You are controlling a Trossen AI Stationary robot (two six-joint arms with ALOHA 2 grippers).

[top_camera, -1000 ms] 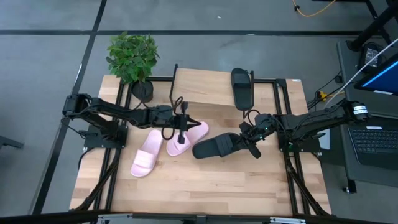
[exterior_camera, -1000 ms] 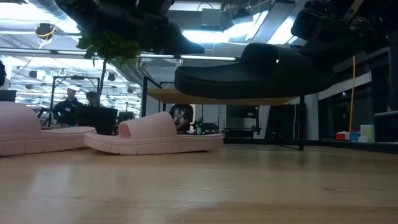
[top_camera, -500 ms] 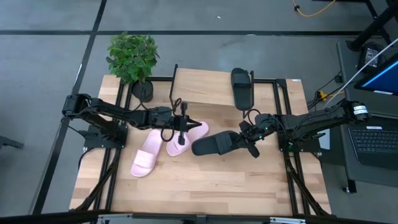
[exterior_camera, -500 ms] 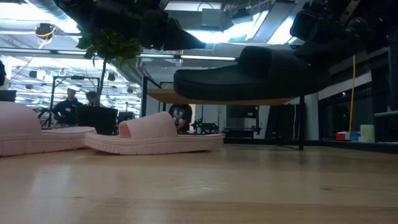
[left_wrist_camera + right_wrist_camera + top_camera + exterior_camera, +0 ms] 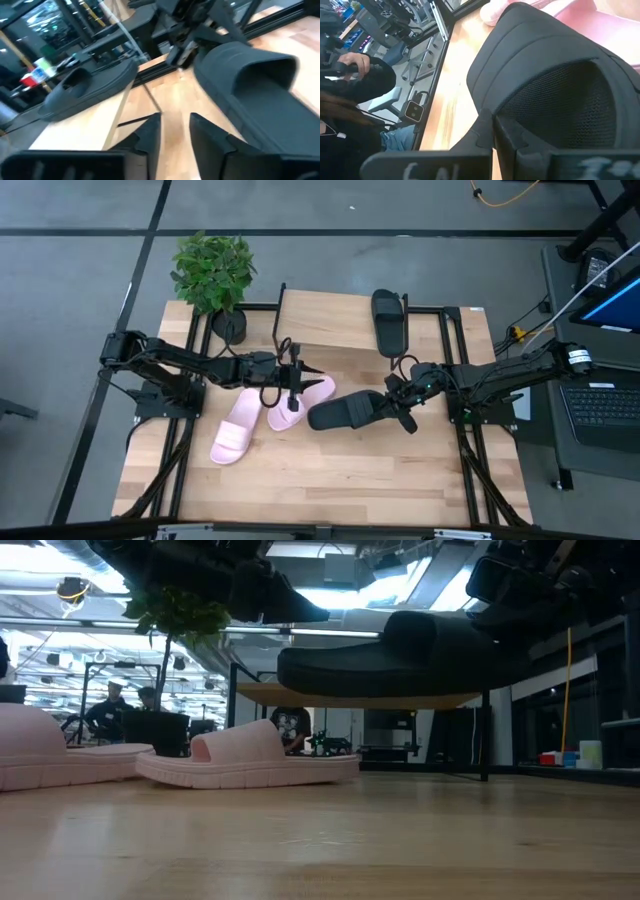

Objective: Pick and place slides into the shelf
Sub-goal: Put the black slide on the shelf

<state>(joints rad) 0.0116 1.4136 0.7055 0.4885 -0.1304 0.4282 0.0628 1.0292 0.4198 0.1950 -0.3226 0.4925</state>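
Clamped on the toe end of a black slide (image 5: 350, 413) is the right end effector (image 5: 404, 405), and the sandal is held clear of the worktop (image 5: 330, 480); in the low view its sole (image 5: 400, 675) is seen hanging level above the wood, with open space beneath it. In the right wrist view the dark fingers (image 5: 520, 142) are pressed in against the slide's wide strap (image 5: 545, 100) and footbed edge.

Over the two light pink slides, near the middle of the worktop, the left end effector (image 5: 293, 380) is held. Its fingers (image 5: 150, 137) are seen slightly parted in the left wrist view, with a narrow gap between them and nothing gripped. It sits above the nearer pink slide (image 5: 300, 400), which lies flat on the wood; it is not touched. The second pink slide (image 5: 234, 432) lies just beside the first, toward the front-left.

The shelf (image 5: 330, 320) stands at the back of the worktop, and the other black slide (image 5: 388, 322) rests on its plank top near the right end. A potted plant (image 5: 212, 275) is set at the back-left corner.
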